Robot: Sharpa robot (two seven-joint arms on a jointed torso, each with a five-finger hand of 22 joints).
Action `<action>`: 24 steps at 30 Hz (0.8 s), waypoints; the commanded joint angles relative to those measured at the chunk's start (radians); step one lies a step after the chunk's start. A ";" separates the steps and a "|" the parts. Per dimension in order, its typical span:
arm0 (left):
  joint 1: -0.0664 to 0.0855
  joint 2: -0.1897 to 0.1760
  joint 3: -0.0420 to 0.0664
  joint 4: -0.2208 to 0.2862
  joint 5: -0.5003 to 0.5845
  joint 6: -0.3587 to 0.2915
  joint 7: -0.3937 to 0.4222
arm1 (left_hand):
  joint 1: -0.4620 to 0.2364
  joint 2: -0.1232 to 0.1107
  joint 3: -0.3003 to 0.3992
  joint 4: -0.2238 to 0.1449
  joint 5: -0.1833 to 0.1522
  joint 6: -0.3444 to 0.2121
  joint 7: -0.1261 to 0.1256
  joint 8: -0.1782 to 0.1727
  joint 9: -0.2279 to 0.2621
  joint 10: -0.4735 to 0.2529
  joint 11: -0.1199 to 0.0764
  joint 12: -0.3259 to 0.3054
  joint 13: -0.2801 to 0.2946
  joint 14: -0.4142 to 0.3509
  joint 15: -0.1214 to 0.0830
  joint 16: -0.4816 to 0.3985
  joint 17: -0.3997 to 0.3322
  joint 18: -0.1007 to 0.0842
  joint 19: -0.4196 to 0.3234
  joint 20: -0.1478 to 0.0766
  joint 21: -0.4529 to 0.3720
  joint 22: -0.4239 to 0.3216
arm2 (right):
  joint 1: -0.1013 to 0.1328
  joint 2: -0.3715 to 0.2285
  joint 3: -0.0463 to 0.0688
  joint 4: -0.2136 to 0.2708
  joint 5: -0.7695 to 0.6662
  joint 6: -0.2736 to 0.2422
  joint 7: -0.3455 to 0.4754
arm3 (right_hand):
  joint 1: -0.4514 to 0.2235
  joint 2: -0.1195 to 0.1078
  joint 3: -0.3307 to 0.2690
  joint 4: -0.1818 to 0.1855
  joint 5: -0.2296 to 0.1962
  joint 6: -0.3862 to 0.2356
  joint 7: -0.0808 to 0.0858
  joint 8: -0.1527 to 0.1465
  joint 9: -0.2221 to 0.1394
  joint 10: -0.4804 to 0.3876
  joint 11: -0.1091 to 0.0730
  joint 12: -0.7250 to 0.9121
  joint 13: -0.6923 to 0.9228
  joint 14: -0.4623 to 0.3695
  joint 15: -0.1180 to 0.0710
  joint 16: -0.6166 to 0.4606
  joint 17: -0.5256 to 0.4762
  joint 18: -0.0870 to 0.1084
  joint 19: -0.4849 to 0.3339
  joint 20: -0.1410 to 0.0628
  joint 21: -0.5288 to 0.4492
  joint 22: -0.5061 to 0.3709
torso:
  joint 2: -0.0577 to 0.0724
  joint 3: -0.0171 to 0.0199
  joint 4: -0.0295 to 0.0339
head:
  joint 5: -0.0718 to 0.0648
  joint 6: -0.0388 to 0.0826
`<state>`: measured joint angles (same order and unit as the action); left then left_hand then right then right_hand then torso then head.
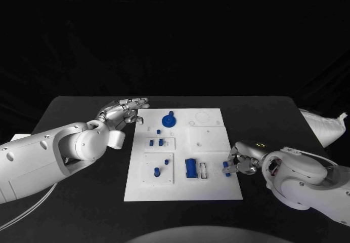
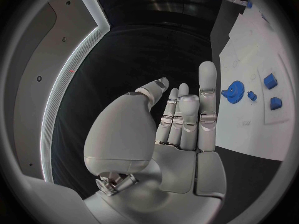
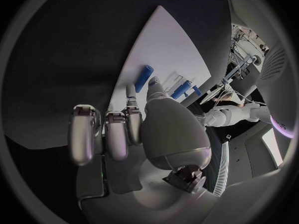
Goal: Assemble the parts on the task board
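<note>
The white task board lies in the middle of the table. On it are a blue gear, small blue parts near the middle left, two more lower down, and a blue block. My left hand hovers at the board's far left corner with its fingers straight and apart, holding nothing; the gear lies to the right of them. My right hand is at the board's right edge. Its thumb and a finger pinch the near end of a blue peg that lies low on the board.
A narrow slot frame sits between the blue block and the peg. Two more blue pieces lie past the right hand's thumb. Black table surrounds the board on both sides.
</note>
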<state>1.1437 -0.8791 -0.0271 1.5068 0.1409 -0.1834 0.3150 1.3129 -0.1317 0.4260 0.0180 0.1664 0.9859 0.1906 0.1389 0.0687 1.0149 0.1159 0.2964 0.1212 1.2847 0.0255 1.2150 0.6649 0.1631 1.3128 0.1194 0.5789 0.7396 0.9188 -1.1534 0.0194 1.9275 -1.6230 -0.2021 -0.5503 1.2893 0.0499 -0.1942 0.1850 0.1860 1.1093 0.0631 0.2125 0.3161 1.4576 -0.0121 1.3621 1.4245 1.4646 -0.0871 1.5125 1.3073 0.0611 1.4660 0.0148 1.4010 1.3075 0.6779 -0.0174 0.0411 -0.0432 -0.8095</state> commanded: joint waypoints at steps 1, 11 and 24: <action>0.000 0.001 0.000 0.002 -0.004 0.018 0.006 | -0.001 0.006 -0.006 0.000 0.004 -0.008 -0.001 0.004 0.000 -0.008 0.001 0.003 0.001 -0.009 0.000 0.002 -0.001 0.017 -0.005 0.000 -0.006 -0.001 | -0.004 0.009 0.000 -0.003 -0.034 0.036 -0.012 | 0.009 0.007 0.008 -0.004 0.005 0.008 -0.001 -0.007 -0.001 0.053 -0.004 -0.001 0.022 0.083 0.004 0.002 0.141 -0.005 0.020 0.007 0.005 0.022 | 0.000 0.0000 0.0000 | 0.000 -0.001; 0.000 0.001 0.000 0.003 -0.004 0.019 0.005 | -0.001 0.006 -0.006 0.000 0.004 -0.008 -0.001 0.004 0.000 -0.008 0.001 0.003 0.001 -0.009 0.000 0.002 -0.001 0.017 -0.005 0.000 -0.006 -0.001 | -0.011 0.038 0.000 -0.018 -0.102 0.063 -0.016 | 0.132 0.035 0.096 -0.077 -0.109 0.019 -0.010 -0.028 -0.010 0.052 -0.014 -0.003 0.024 0.083 -0.005 0.002 0.143 -0.005 0.020 -0.001 0.005 0.023 | -0.001 -0.0004 0.0004 | 0.004 -0.007; 0.000 0.001 0.000 0.003 -0.007 0.018 0.005 | -0.001 0.007 -0.006 -0.001 0.005 -0.008 -0.001 0.004 0.000 -0.009 0.001 0.005 0.001 -0.009 0.000 0.002 -0.002 0.017 -0.005 0.000 -0.006 -0.001 | -0.020 0.070 0.000 -0.026 -0.256 0.205 -0.024 | 0.181 0.004 0.213 -0.151 -0.067 0.037 0.001 -0.065 -0.032 0.050 -0.007 -0.006 0.027 0.083 0.002 0.003 0.148 -0.007 0.021 0.003 0.010 0.033 | -0.002 -0.0016 0.0006 | 0.005 -0.009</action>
<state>1.1437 -0.8794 -0.0272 1.5072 0.1405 -0.1827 0.3144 1.3129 -0.1317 0.4261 0.0180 0.1664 0.9859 0.1906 0.1386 0.0687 1.0149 0.1159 0.2964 0.1209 1.2847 0.0255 1.2150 0.6638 0.1631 1.3128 0.1194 0.5789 0.7396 0.9117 -1.0852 0.0293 1.9160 -1.8159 -0.1085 -0.5560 1.4060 -0.0053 0.0058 0.0396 0.0860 1.1378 0.0634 0.1506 0.2831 1.4505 -0.0051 1.3542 1.4383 1.4672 -0.0856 1.5125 1.3079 0.0611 1.4660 0.0148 1.4059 1.3081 0.6765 -0.0186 0.0419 -0.0383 -0.8176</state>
